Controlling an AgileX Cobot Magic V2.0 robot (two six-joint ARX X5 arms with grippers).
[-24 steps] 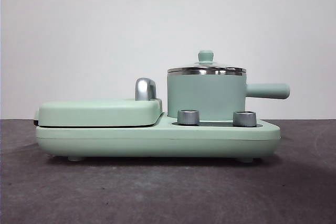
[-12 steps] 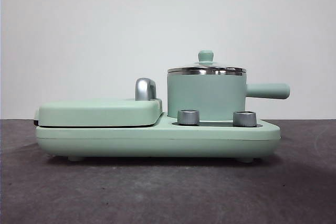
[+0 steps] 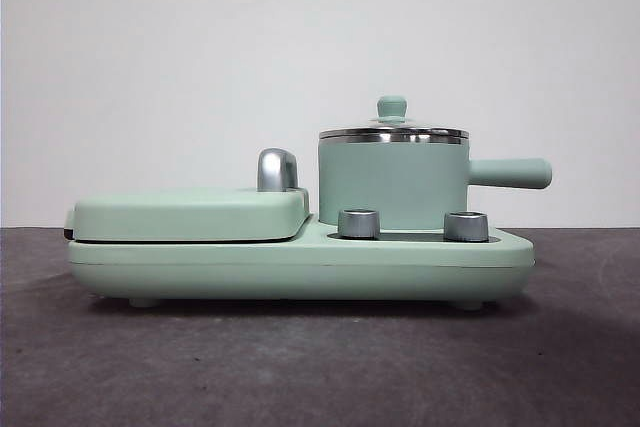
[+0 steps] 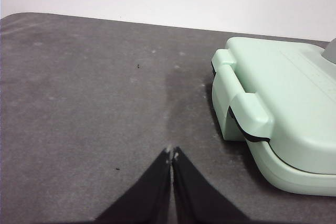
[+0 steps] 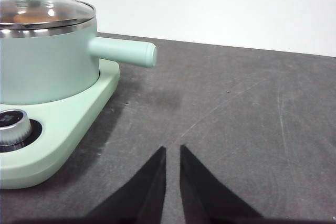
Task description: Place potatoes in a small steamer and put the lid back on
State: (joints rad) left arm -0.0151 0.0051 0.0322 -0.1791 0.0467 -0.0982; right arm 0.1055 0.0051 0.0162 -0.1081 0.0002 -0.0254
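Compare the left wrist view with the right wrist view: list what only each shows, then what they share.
Only the left wrist view shows the closed griddle section and the left hand, its jaws together. Only the right wrist view shows the small steamer with its side handle, the lid on it, a steel dial and the right hand, nearly closed. Both show the dark table and the mint-green appliance.

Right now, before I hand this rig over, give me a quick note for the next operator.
Left gripper: shut, empty, over the table beside the griddle.
Right gripper: almost shut, empty, over the table beside the steamer.
Lid: seated on the steamer.
Potato: something orange-brown shows dimly through the glass in the right wrist view; cannot confirm.
Done: lid is on.
Left: check that the potato is inside.
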